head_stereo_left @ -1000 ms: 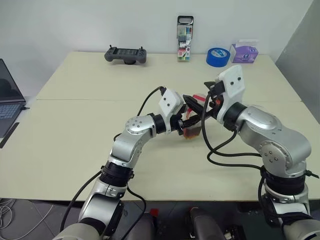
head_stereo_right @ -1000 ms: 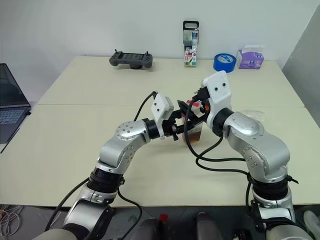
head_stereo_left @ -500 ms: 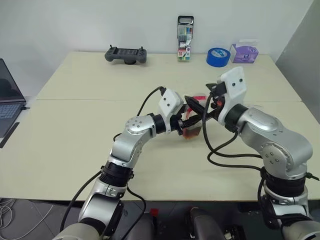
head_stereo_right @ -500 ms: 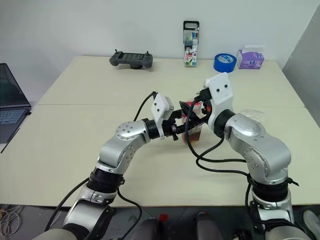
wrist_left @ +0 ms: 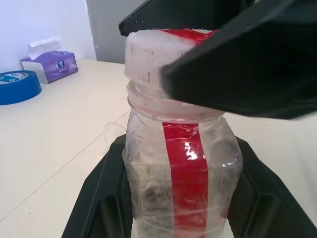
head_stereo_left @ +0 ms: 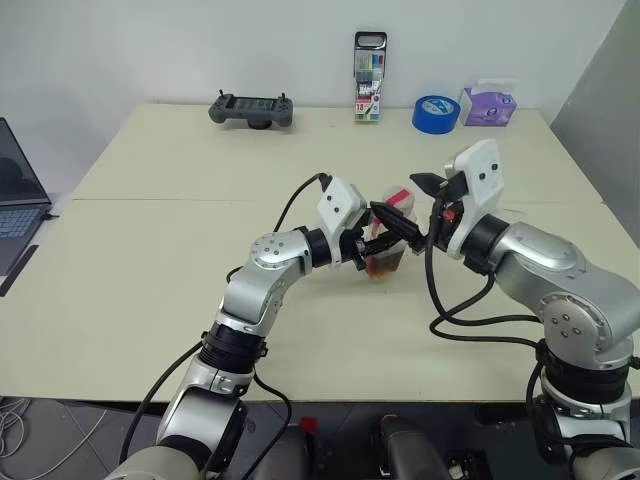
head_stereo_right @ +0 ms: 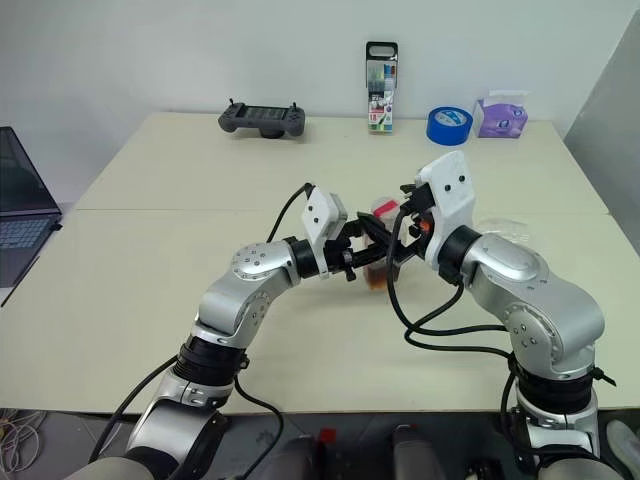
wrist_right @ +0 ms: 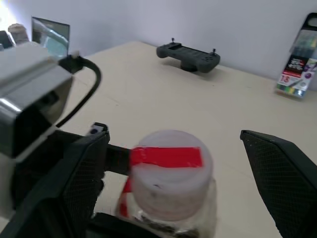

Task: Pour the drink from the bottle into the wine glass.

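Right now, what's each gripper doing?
Left gripper: shut on the bottle.
Right gripper: open, fingers either side of the bottle's cap, not gripping.

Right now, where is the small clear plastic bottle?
The small clear plastic bottle is above mid-table in the head views, clamped by the left gripper, its cap between the open right gripper's fingers.

The bottle [head_stereo_left: 388, 240] was held at frame centre above the table [head_stereo_left: 150, 290]; controller [head_stereo_left: 251, 108], marker pack [head_stereo_left: 370, 78], tape [head_stereo_left: 435, 113] and tissue box [head_stereo_left: 488, 104] lined its upper edge.

Left pincer [wrist_left: 178, 218] clamps the bottle [wrist_left: 181, 173]; right pincer [wrist_left: 208, 49] brackets its cap [wrist_left: 153, 59].
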Robot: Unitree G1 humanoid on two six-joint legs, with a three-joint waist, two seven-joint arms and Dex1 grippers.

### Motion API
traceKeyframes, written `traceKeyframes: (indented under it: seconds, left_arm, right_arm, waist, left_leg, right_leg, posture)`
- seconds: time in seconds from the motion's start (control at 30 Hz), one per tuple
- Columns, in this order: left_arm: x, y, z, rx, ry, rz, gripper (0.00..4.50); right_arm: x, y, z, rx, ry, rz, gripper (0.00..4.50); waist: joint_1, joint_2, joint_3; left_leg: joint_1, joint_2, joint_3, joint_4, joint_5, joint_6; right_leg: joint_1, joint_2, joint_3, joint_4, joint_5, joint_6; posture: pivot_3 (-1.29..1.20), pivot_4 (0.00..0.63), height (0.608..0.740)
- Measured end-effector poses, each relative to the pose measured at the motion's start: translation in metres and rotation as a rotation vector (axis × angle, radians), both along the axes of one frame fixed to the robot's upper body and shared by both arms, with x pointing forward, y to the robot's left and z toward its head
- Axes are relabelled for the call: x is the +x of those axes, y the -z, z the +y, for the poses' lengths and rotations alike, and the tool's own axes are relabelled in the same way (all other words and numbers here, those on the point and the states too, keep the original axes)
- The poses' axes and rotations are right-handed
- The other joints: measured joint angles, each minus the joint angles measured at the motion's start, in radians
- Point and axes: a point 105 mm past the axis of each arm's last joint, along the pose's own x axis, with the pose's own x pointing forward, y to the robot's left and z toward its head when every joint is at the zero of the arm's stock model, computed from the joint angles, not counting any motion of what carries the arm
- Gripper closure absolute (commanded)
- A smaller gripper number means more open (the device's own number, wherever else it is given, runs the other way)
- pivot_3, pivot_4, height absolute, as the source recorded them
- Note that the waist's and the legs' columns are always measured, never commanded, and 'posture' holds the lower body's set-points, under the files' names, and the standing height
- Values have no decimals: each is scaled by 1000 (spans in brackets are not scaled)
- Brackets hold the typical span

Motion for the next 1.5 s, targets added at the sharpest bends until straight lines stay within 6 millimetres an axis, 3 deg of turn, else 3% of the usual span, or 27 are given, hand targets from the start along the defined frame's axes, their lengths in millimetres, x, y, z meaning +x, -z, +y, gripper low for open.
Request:
traceKeyframes:
  seconds: [0.43,0.53,0.73,0.83,1.1,1.2,1.3,1.33,1.4,1.5]
  left_arm:
    - [0,0,0,-1,-1,0,2561]
    - [0,0,0,0,-2,0,2578]
    - [0,1,1,5,-6,1,2578]
    - [0,2,1,6,-6,2,2578]
    - [1,2,1,9,-7,1,2578]
    - [1,2,1,10,-8,1,2578]
    - [2,3,3,12,-21,-2,2578]
    - [2,3,3,8,-27,-5,2578]
    - [3,3,6,0,-43,-7,2578]
    - [4,3,7,-1,-47,-8,2578]
  right_arm:
    - [2,9,0,28,-5,47,0]
    - [2,9,-1,29,-3,47,620]
    - [4,-2,0,26,11,9,2652]
    - [4,-11,1,16,11,-24,2769]
    - [5,-10,-4,-5,25,-22,2771]
    - [14,-21,-33,50,132,-38,2773]
    - [25,-30,-86,131,402,-80,2775]
    - [25,-21,-105,130,512,-78,2775]
    - [24,14,-131,94,675,2,2776]
    - [18,66,-140,69,813,115,2776]
  waist:
    - [0,0,0]
    - [0,0,0]
    - [0,0,0]
    - [0,0,0]
    - [0,0,0]
    - [1,0,0]
    - [3,0,0]
    - [4,-1,-1]
    - [4,-1,-1]
    - [-2,0,-1]
  left_leg:
    - [0,0,0,0,0,0]
    - [0,0,0,0,0,0]
    - [0,0,0,0,0,0]
    - [0,0,0,0,0,0]
    - [0,0,0,0,0,0]
    - [0,-1,0,0,0,0]
    - [-1,-1,0,0,0,0]
    - [-1,-1,0,0,0,0]
    - [-1,-1,0,-1,0,0]
    - [0,1,2,-1,0,0]
  right_leg:
    - [0,0,0,0,0,0]
    - [0,0,0,0,0,0]
    - [0,0,0,0,0,0]
    - [0,0,0,0,0,0]
    - [0,0,0,0,0,0]
    - [0,0,0,0,0,0]
    - [0,0,1,0,0,0]
    - [1,0,1,-1,0,0]
    - [-1,0,3,0,0,0]
    - [-1,0,3,1,0,0]
  posture:
    - [0,150,740]
    - [0,150,740]
    - [0,150,740]
    - [0,150,740]
    - [0,150,740]
    - [0,150,740]
    - [0,150,740]
    - [0,150,740]
    - [0,150,740]
    - [0,150,740]
